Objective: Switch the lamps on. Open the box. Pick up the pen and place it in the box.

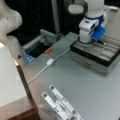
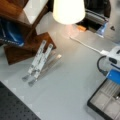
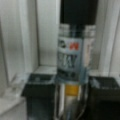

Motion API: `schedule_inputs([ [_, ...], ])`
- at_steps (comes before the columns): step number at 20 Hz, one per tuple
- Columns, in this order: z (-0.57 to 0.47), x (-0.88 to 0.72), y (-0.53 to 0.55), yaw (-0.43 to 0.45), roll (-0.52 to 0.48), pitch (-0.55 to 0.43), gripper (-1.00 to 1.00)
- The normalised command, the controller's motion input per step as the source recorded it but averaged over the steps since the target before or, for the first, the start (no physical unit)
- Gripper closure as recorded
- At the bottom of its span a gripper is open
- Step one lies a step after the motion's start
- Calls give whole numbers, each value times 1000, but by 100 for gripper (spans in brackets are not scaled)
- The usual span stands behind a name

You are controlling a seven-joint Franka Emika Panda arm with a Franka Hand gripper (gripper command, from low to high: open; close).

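The box [image 1: 92,56] stands open at a front view's right, its pale grooved lining showing; it also shows at the bottom right of a front view [image 2: 98,106]. My gripper [image 1: 99,41] reaches down into it. In the wrist view my gripper [image 3: 71,100] is shut on the pen [image 3: 71,62], a slim body with a black top and a silvery labelled middle, held just above the lining [image 3: 47,37]. The black fingers [image 3: 37,97] press on both its sides. A lamp [image 2: 68,11] glows brightly at the top of a front view.
A white cable [image 1: 50,61] with an inline switch runs across the grey table toward the box. A silvery-white folding stand [image 2: 38,62] lies near a wooden shelf [image 2: 25,40]. An orange item [image 1: 48,50] sits by a dark recess at the table's back.
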Motion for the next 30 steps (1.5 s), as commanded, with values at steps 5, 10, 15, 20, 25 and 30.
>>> schedule_inputs([
  [5, -169, 47, 68, -19, -78, -95, 100],
  [10, -128, 50, 85, -11, -104, -97, 100],
  [15, -96, 59, 127, -8, -122, -87, 100],
  [20, -87, 89, 122, 4, -143, -92, 100],
  [25, -75, 114, 92, 8, -170, -83, 100],
  [30, -56, 137, 56, 20, -179, -73, -100],
])
